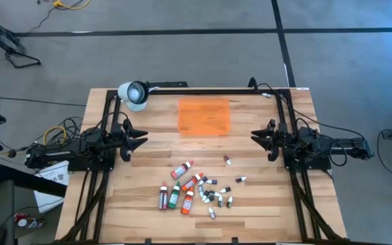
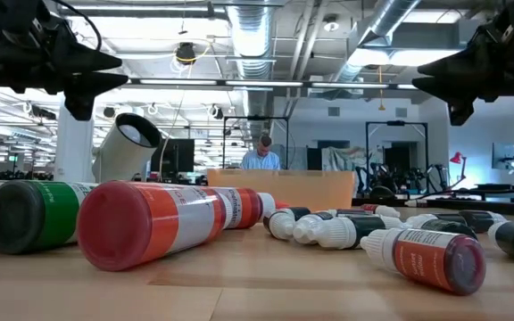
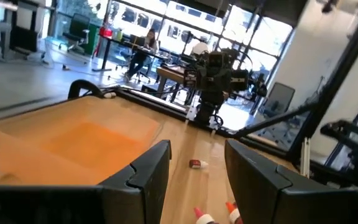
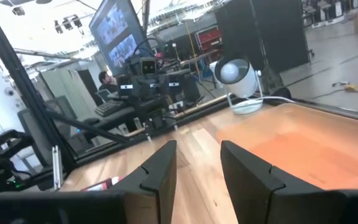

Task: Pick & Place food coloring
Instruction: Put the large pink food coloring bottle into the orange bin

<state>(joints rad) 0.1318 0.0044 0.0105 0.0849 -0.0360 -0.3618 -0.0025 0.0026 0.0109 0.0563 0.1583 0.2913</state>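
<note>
Bottles [image 1: 194,188] lie crowded on the tabletop [image 1: 148,170]; both pincers — left [image 1: 140,141], right [image 1: 257,135] — spread, empty; a descent could scatter neighbours.

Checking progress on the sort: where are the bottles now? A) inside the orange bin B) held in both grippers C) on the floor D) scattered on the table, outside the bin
D: the bottles lie loose on the table, with the orange bin apart from them.

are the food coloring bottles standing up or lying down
Lying down. In the low view the orange bottle and green bottle rest on their sides on the table.
</note>
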